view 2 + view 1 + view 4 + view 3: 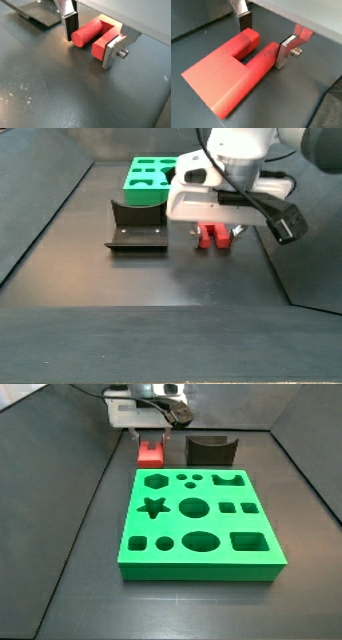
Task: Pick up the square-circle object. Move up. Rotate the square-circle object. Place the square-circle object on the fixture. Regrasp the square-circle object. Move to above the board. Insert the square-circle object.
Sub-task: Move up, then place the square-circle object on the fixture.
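The red square-circle object [221, 75] lies flat on the dark floor, its two legs pointing between the fingers. In both wrist views my gripper [88, 50] straddles those legs. One silver finger [110, 52] lies against the square leg, and the other finger [69, 25] stands close beside the round leg. The jaws are closing. In both side views the gripper [151, 434] is low over the object [151, 454], which sits next to the dark fixture [210, 451] and near the green board [201, 569].
The fixture [136, 233] stands to the object's [214, 236] side, with the board [150, 178] beyond it. Dark walls close in the work area on both sides.
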You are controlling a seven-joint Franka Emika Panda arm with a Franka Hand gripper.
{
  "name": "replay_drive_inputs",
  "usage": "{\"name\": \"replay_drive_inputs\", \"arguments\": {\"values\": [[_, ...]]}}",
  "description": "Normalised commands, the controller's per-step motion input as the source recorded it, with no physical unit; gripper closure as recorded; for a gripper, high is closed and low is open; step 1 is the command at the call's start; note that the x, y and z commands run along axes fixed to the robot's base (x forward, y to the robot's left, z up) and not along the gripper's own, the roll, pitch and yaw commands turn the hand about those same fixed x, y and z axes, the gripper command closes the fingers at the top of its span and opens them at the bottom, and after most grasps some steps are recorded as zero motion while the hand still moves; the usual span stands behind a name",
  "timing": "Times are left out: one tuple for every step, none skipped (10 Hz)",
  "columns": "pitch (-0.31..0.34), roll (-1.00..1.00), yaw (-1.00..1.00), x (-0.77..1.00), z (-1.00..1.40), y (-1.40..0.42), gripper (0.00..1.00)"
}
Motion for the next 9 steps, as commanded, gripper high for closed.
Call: {"name": "replay_drive_inputs", "arguments": {"values": [[0.032,-0.01,0.00,-0.03,0.70,-0.01,1.00],[0.039,-0.02,0.01,-0.02,0.57,0.00,1.00],[0.042,-0.03,0.01,-0.01,0.48,0.00,1.00],[0.043,-0.04,0.01,-0.01,0.28,0.00,1.00],[0.000,0.00,0.00,0.00,1.00,0.00,1.00],[-0.006,-0.01,0.00,0.00,1.00,0.00,1.00],[0.012,-0.01,0.00,-0.01,1.00,0.00,1.00],[0.021,-0.03,0.01,-0.01,1.00,0.00,1.00],[0.027,-0.04,0.01,-0.01,1.00,0.00,1.00]]}}
